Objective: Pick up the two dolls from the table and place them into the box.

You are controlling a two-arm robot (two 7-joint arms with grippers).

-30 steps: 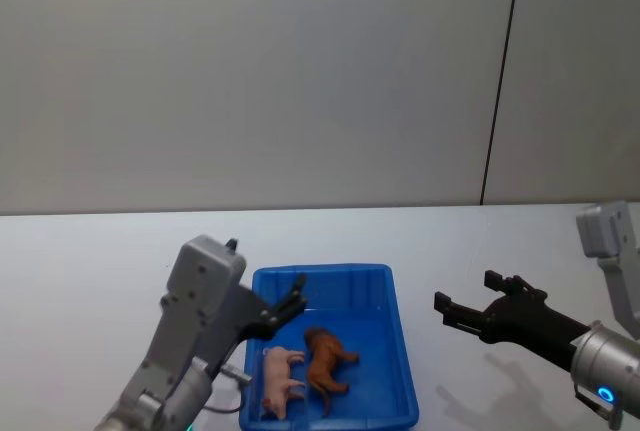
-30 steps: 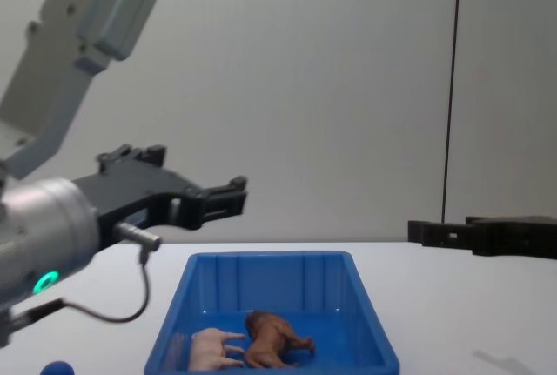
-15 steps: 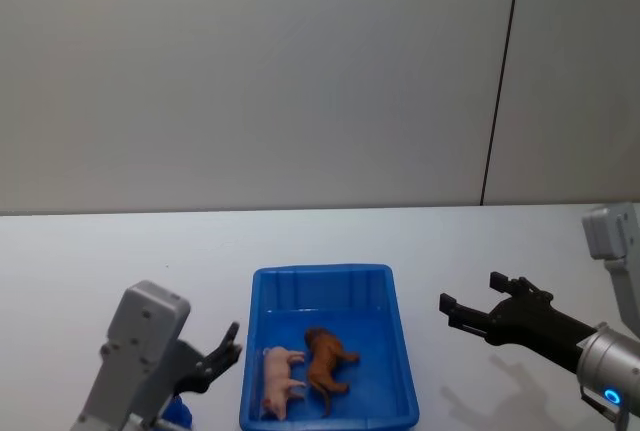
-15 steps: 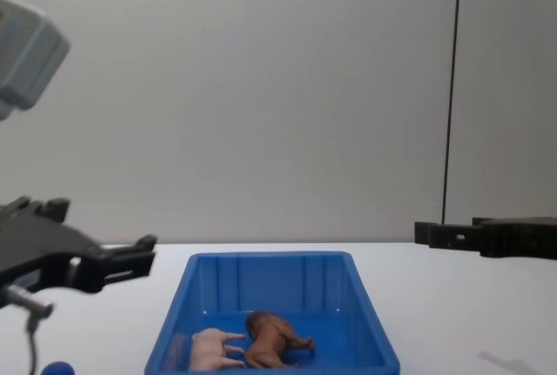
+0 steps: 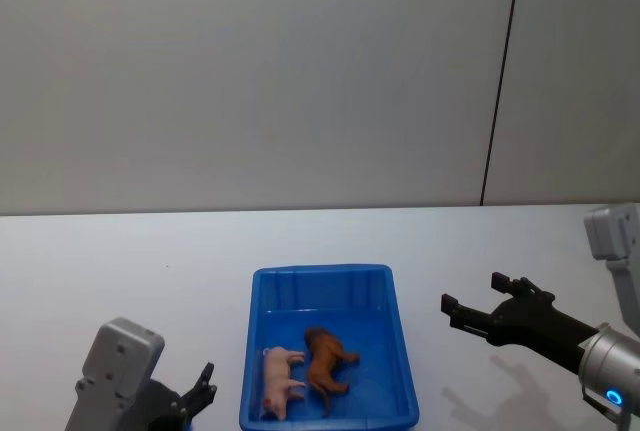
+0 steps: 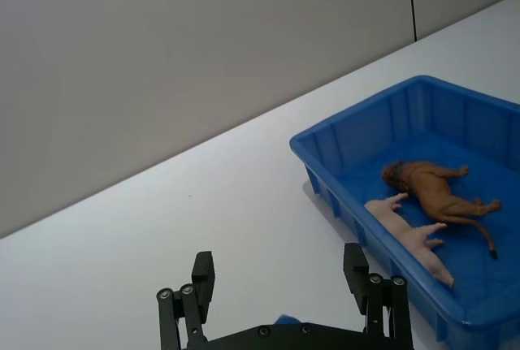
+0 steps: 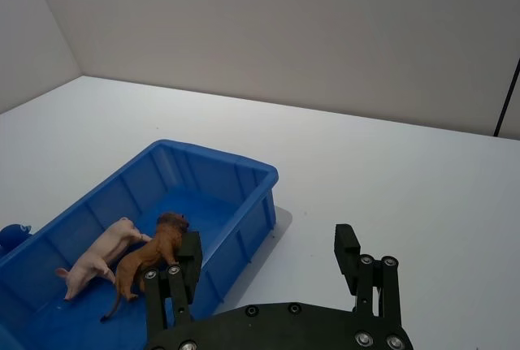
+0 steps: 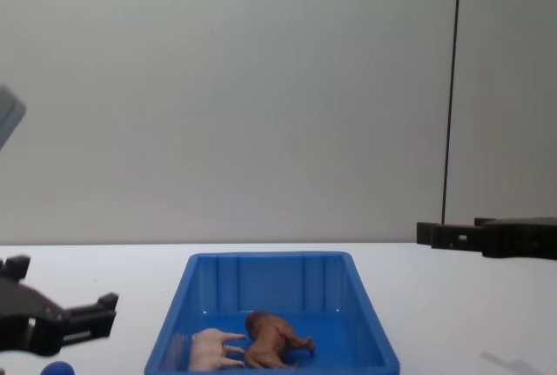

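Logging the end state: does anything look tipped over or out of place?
Both dolls lie on their sides in the blue bin: the pink pig beside the brown lion. Nothing is spilled or damaged.

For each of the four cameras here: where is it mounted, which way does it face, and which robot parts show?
Head: high, looking down at the box on the table; left pincer low left, right pincer open, right.
Chest: low, facing forward across the rim; both pincers at the edges.
Left wrist: past its open fingers toward the box.
Right wrist: past its own fingers, from the other side.
All four share the lion and pig lying inside.
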